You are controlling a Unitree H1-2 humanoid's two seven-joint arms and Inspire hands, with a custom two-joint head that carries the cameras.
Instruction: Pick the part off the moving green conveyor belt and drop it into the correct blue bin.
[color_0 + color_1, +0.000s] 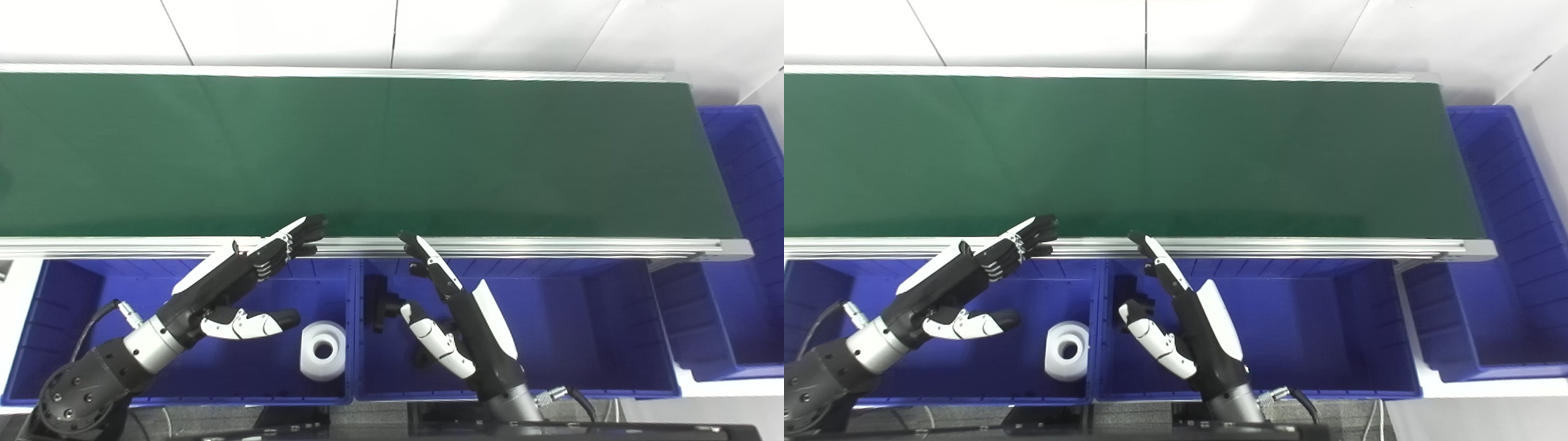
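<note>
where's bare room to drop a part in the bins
Right half of the middle bin, right of the right robot hand, is bare. The left bin holds a white ring with the left robot hand above. The black part crowds the middle bin's left end.

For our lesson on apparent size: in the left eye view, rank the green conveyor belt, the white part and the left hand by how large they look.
1. green conveyor belt
2. left hand, though it sits nearer the camera
3. white part
</note>
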